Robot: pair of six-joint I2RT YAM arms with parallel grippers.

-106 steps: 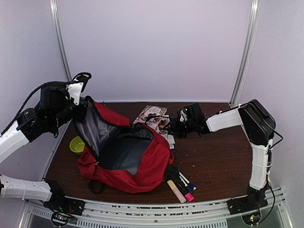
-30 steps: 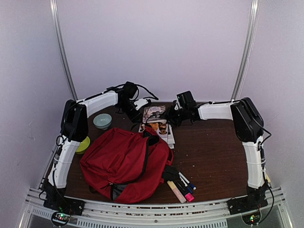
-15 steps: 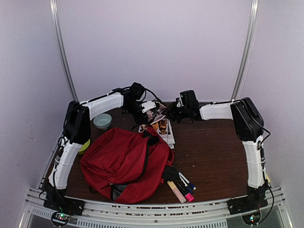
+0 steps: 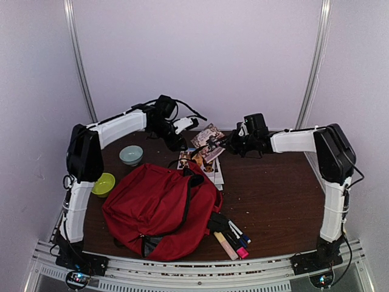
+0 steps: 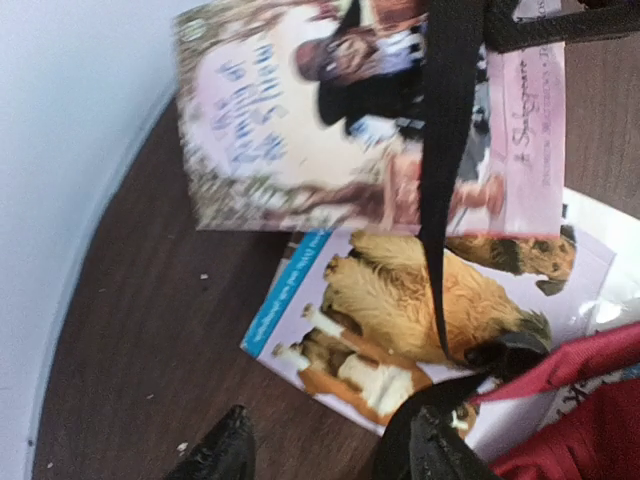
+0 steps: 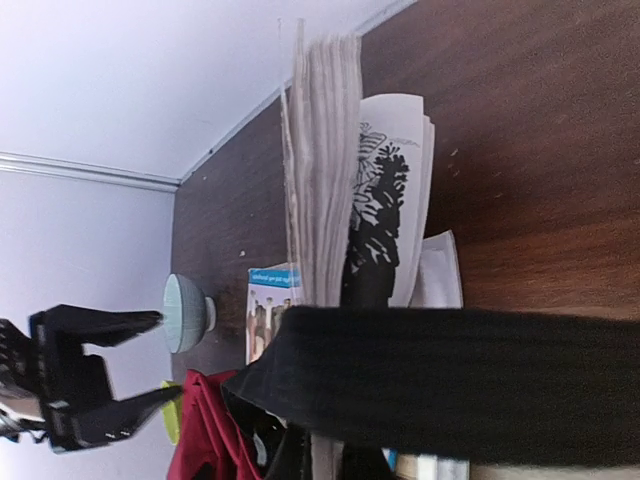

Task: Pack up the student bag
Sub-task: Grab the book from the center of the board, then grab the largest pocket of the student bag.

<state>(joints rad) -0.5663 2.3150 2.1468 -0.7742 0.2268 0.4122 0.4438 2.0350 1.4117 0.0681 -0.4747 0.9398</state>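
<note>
While the right claw (image 4: 228,143) pinches a paperback (image 4: 207,137) above the rear worktop (image 4: 273,194), the parted, empty left claw (image 4: 187,128) should open the red backpack (image 4: 159,207) — slumped flat at centre-left — before that paperback goes in.

Looks like a robotics lab cell: plain white panel walls (image 4: 200,61) and metal corner posts (image 4: 314,67) boxing in a dark wood-grain table (image 4: 273,194), with a left arm (image 4: 82,158) and right arm (image 4: 334,158) bolted to a perforated metal rail (image 4: 200,271) along the near edge, small lights (image 4: 76,280) glowing at both bases.
</note>
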